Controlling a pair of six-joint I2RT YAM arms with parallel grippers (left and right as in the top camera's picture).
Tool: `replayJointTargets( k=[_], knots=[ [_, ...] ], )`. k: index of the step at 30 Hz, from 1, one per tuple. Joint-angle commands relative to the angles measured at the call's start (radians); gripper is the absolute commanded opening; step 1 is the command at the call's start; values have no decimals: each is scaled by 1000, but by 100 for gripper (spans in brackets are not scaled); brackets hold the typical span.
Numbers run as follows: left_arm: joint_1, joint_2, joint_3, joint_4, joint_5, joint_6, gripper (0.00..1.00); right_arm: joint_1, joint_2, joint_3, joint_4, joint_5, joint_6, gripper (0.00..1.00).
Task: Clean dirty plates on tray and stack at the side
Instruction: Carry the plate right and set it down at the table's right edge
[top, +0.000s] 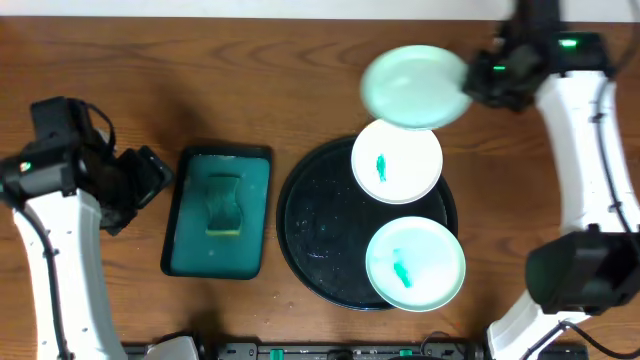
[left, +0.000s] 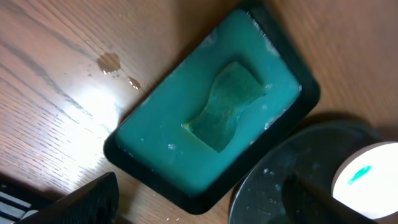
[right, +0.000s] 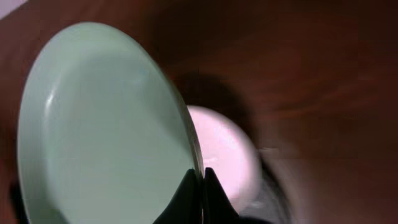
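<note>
My right gripper (top: 478, 82) is shut on the rim of a pale green plate (top: 415, 87) and holds it in the air above the table behind the round black tray (top: 310, 235). The wrist view shows the plate (right: 106, 124) clamped edge-on between the fingers (right: 201, 180). Two plates lie on the tray: a white one (top: 397, 160) and a pale green one (top: 415, 264), each with a green smear. My left gripper (top: 150, 178) is open and empty, left of the dark rectangular tray (top: 190, 250) that holds a green sponge (top: 223, 205), also seen in the left wrist view (left: 225, 106).
Water drops (left: 112, 63) lie on the wooden table beside the sponge tray. The round tray's wet surface (left: 292, 193) shows in the left wrist view.
</note>
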Motion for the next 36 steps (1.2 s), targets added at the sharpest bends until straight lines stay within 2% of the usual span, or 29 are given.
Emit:
replayJointTargets(
  k=[1,7,13,19,25,26,27,28,29,30,31,35,36],
  knots=[
    [-56,22,-11,14,5,39,84,-126,-4,-9,-12,-16,-80,1],
    [-202,27,-11,84,5,38,84,-369,-4,-130,42,50,-79,1],
    [-313,30,-11,133,5,38,84,-561,-4,-377,243,14,-53,1],
    [-346,30,-11,138,5,39,84,-657,-4,-597,481,-21,-56,1],
    [-346,30,-11,137,4,39,84,-669,-4,-621,519,-26,-64,3],
    [-346,30,-11,138,4,39,84,-667,-4,-621,517,-34,-64,9],
    [-346,30,-11,139,4,43,84,-665,-4,-620,514,-52,-64,27],
    [-346,30,-11,140,4,43,84,-665,-4,-619,510,-69,-65,49],
    [-346,30,-11,140,4,47,84,-663,-4,-615,506,-94,-72,65],
    [-346,30,-11,140,5,54,84,-659,-5,-610,503,-121,-82,75],
    [-346,30,-11,139,4,60,84,-655,-9,-601,491,-143,-88,79],
    [-346,30,-11,136,4,65,84,-626,-49,-567,451,-164,-122,83],
    [-346,30,-11,136,4,65,84,-612,-69,-562,445,-174,-131,87]
  ],
)
